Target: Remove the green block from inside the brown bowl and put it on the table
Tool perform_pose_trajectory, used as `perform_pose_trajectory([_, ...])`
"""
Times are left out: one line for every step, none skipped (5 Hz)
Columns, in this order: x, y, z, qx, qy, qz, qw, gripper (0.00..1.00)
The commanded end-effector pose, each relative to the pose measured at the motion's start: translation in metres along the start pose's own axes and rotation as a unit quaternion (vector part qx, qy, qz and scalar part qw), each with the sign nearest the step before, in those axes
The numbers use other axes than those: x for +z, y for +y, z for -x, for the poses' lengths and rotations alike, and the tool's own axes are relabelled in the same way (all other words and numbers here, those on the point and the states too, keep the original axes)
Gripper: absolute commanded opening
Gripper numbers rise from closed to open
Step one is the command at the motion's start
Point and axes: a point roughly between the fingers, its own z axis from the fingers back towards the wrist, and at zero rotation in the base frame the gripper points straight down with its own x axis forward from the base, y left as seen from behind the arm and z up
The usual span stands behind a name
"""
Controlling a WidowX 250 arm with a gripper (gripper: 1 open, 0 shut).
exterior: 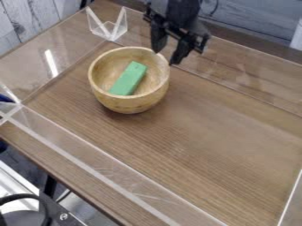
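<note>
The green block (129,78) lies flat inside the brown bowl (131,104), slanted from near left to far right. The bowl stands on the table (207,150), left of centre and toward the back. My gripper (175,53) hangs above the table just beyond the bowl's far right rim, pointing down. Its dark fingers (157,47) are spread apart and hold nothing. It touches neither the block nor the bowl.
Clear acrylic walls (83,154) run along the table's edges. A clear folded acrylic piece (106,23) stands at the back left. Bare wood-grain surface stretches in front and to the right of the bowl.
</note>
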Motion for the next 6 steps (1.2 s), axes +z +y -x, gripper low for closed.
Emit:
perform_pose_trajectory([0.005,0.022,-0.008,0.019,0.002,-0.02,0.9996,1.0])
perform_pose_trajectory([-0.003,0.033,-0.009,0.013,0.009,-0.013,0.9998,1.0])
perform_pose_trajectory([-0.012,0.043,-0.01,0.01,0.019,-0.007,0.9998,1.0])
perform_pose_trajectory([-0.02,0.049,-0.011,0.005,0.029,0.001,0.9996,1.0])
perform_pose_trajectory([-0.035,0.053,-0.011,-0.004,0.045,0.017,0.9988,1.0])
perform_pose_trajectory([-0.05,0.055,-0.01,-0.013,0.057,0.035,0.9977,1.0])
